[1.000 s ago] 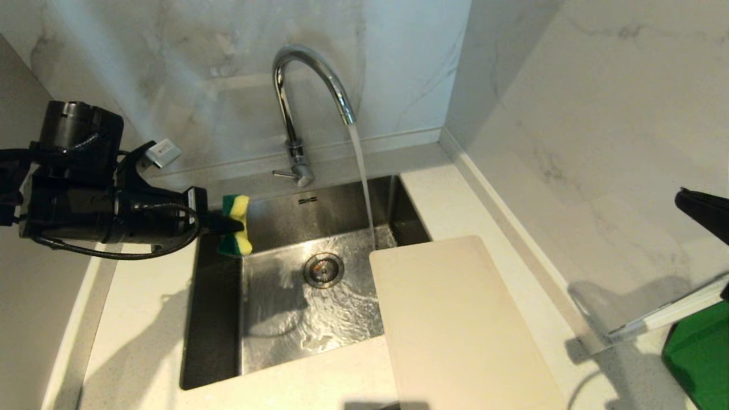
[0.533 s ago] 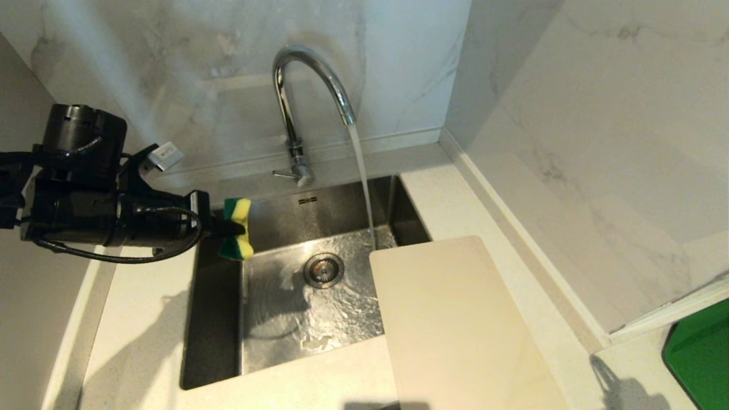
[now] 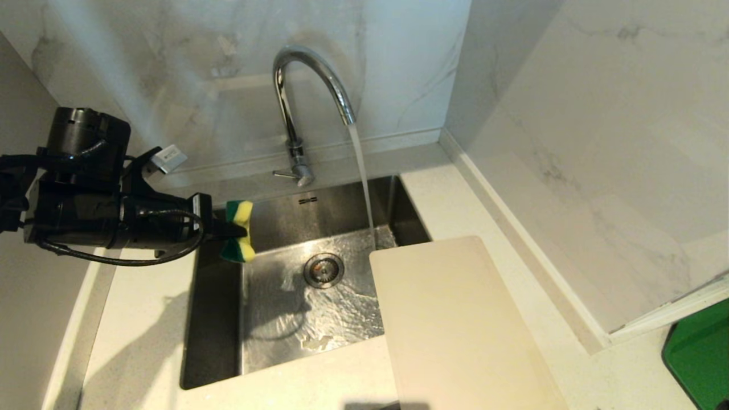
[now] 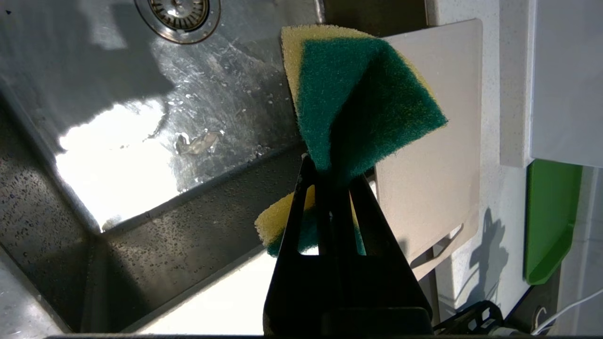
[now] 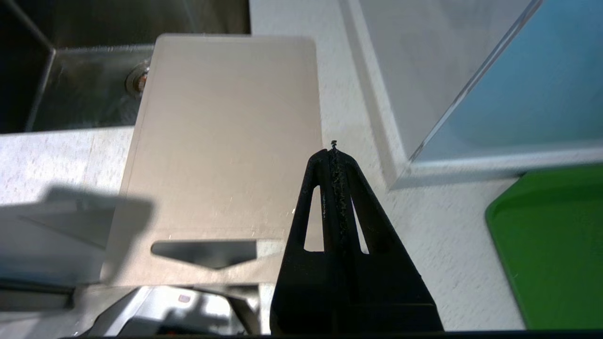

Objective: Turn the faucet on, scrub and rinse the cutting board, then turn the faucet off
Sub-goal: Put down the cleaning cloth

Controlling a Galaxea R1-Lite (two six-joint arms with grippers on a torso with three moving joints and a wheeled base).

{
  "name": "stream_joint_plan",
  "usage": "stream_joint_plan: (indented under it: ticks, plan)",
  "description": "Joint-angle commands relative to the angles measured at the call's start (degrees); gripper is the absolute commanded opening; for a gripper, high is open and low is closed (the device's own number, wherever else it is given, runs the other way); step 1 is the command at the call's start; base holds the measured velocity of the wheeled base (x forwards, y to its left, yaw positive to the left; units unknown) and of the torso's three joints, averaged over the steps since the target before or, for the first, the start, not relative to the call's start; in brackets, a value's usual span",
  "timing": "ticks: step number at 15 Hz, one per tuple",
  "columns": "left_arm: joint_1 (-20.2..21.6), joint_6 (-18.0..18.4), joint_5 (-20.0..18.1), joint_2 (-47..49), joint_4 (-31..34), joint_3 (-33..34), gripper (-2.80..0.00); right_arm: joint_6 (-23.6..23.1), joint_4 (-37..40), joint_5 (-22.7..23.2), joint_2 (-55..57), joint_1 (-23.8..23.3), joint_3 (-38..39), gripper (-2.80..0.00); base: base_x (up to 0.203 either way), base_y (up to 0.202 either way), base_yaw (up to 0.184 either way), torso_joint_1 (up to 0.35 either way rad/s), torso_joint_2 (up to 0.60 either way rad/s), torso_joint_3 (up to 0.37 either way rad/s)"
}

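The chrome faucet (image 3: pixel 296 97) runs, its stream falling into the steel sink (image 3: pixel 216 319) just beyond the cutting board's far edge. The cream cutting board (image 3: pixel 455 324) lies flat on the counter, overlapping the sink's right side; its handle slot (image 5: pixel 205 252) shows at the near end. My left gripper (image 3: pixel 236 229) hovers over the sink's left rim, shut on a green-and-yellow sponge (image 3: pixel 240 230), which is pinched and folded (image 4: pixel 358 108). My right gripper (image 5: pixel 333 153) is shut and empty, held above the board's near right edge, outside the head view.
A bright green flat object (image 3: pixel 697 359) lies on the counter at the far right. A marble wall (image 3: pixel 569 142) rises right of the board. The drain (image 3: pixel 323 270) sits mid-sink under rippling water. The faucet's thin lever (image 3: pixel 282 173) points left.
The right gripper's dark tip at the head view's right edge has withdrawn out of sight, its shadow gone. The left gripper with the sponge has barely shifted.
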Motion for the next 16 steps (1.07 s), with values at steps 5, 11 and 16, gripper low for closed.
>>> stream_joint_plan:
  ticks: [5, 11, 16]
  plan:
    - [-0.33, -0.18, -0.15, 0.25, -0.02, 0.09, -2.8, -0.3, -0.21, 0.22, -2.03, 3.75, 7.72, -2.8, 0.0, 0.0, 0.0, 0.0, 0.0, 0.0]
    - [-0.42, -0.09, -0.15, 0.16, -0.02, 0.18, -2.8, 1.29, -6.73, -0.54, -2.04, 3.89, 13.86, -2.8, 0.0, 0.0, 0.0, 0.0, 0.0, 0.0]
    - [-0.9, -0.06, -0.19, 0.4, -0.02, 0.27, -2.8, 3.87, -1.51, 2.25, -4.46, 7.32, 12.65, -2.8, 0.0, 0.0, 0.0, 0.0, 0.0, 0.0]
